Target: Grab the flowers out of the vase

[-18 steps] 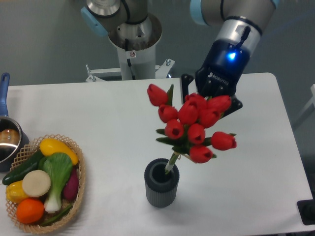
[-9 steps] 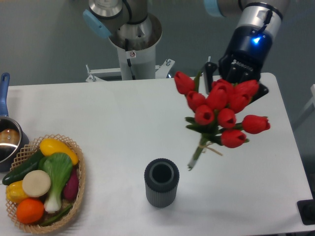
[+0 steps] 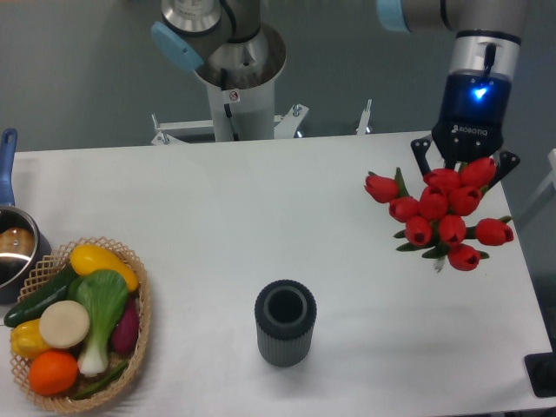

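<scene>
One gripper (image 3: 463,170) clamps the flowers (image 3: 441,217), well right of the vase (image 3: 285,321). We judge extraction complete; next, a steady hold.

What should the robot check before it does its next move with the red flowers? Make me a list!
1. The bunch of red tulip flowers is out of the dark grey ribbed vase: ok.
2. The black two-finger gripper has hold of the bunch: ok, though the buds hide the fingertips.
3. The vase stands upright and its mouth looks empty: ok.
4. No bud has dropped on the white table: ok, none seen.
5. The bunch is far from the wicker basket of vegetables: ok.
6. How firm the grip is: cannot tell.
</scene>
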### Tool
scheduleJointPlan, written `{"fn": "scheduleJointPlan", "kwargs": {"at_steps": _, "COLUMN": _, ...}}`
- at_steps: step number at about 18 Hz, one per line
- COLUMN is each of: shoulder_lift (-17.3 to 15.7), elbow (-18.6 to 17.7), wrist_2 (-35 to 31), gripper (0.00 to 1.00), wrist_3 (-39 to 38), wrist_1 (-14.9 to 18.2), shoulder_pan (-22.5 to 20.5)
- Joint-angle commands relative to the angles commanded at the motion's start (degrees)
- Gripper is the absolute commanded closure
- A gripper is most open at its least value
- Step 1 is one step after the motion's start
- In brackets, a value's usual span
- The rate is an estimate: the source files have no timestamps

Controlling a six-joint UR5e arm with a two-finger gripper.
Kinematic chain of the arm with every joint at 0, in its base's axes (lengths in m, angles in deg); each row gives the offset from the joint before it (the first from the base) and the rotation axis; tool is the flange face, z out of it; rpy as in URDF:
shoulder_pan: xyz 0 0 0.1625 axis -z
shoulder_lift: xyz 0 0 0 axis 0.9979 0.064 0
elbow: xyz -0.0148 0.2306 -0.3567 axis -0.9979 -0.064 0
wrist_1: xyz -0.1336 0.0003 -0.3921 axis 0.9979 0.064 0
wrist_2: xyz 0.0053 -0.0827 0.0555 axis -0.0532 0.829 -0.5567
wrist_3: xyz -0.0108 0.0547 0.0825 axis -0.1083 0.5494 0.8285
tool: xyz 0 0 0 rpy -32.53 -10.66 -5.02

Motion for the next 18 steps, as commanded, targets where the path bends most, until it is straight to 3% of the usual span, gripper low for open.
{"fn": "scheduleJointPlan", "kwargs": {"at_steps": 4, "shoulder_lift": 0.4, "elbow": 1.4, "wrist_2": -11.7, "gripper": 1.0, "wrist_3": 0.2, "wrist_1": 0.5, "shoulder_pan": 0.3}}
{"fn": "scheduleJointPlan", "kwargs": {"at_steps": 9, "shoulder_lift": 2.0, "elbow": 4.8, "wrist_2": -19.0, "gripper": 1.0, "wrist_3": 2.3, "wrist_1": 6.7, "shoulder_pan": 1.0}}
{"fn": "scheduleJointPlan", "kwargs": {"at_steps": 15, "shoulder_lift": 4.4, "elbow": 9.7, "wrist_2": -28.1, "gripper": 1.0, "wrist_3": 2.8, "wrist_1": 16.2, "shoulder_pan": 5.2}}
{"fn": "scheduleJointPlan", "kwargs": {"at_steps": 18, "shoulder_lift": 5.2, "elbow": 10.0, "wrist_2": -31.8, "gripper": 1.0, "wrist_3": 3.6, "wrist_1": 18.4, "shoulder_pan": 6.2}}
